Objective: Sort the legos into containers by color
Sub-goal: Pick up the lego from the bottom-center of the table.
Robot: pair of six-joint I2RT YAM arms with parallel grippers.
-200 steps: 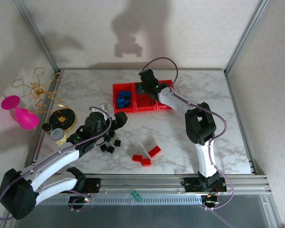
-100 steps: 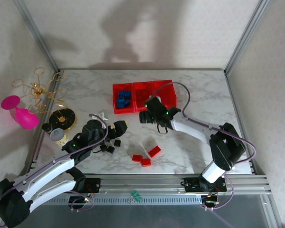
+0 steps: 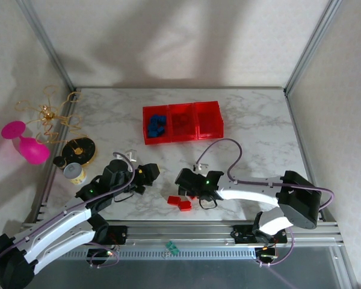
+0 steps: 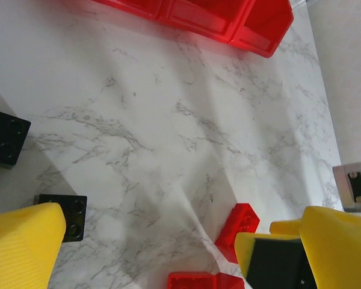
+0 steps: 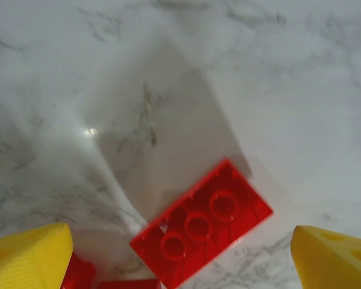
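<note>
Position change: right gripper (image 5: pixel 180 253), off the containers (image 3: pixel 180 139) and low at the near side of the table (image 3: pixel 259 120), holds jaws spread around a loose red lego (image 5: pixel 201 226), next pickup likely; left gripper (image 4: pixel 150 235) stands wide too.

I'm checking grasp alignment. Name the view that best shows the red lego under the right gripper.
Right wrist: the red lego lies large and sharp, hollow underside up, between the fingers of the open right gripper. Left wrist shows it small, at an angle. In top external the gripper covers most of it.
</note>
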